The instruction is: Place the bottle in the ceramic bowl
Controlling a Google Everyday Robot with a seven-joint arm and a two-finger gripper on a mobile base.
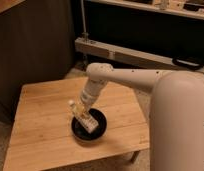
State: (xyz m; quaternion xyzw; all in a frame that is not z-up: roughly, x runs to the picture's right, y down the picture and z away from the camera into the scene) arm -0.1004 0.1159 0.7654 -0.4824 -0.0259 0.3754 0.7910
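Note:
A black ceramic bowl [90,131] sits on the wooden table [40,120], near its front right part. The bottle [81,114], clear with a white cap and pale label, is tilted over the bowl with its cap up and to the left and its lower end inside the rim. My gripper [85,111] reaches down from the white arm [97,82] and is at the bottle's middle, just above the bowl. Whether the bottle's base rests on the bowl's bottom cannot be made out.
The table's front edge lies close to the bowl. The robot's white body [180,125] fills the right side. A grey ledge [125,52] and dark cabinet stand behind the table. Bare wood stretches to the left of the bowl.

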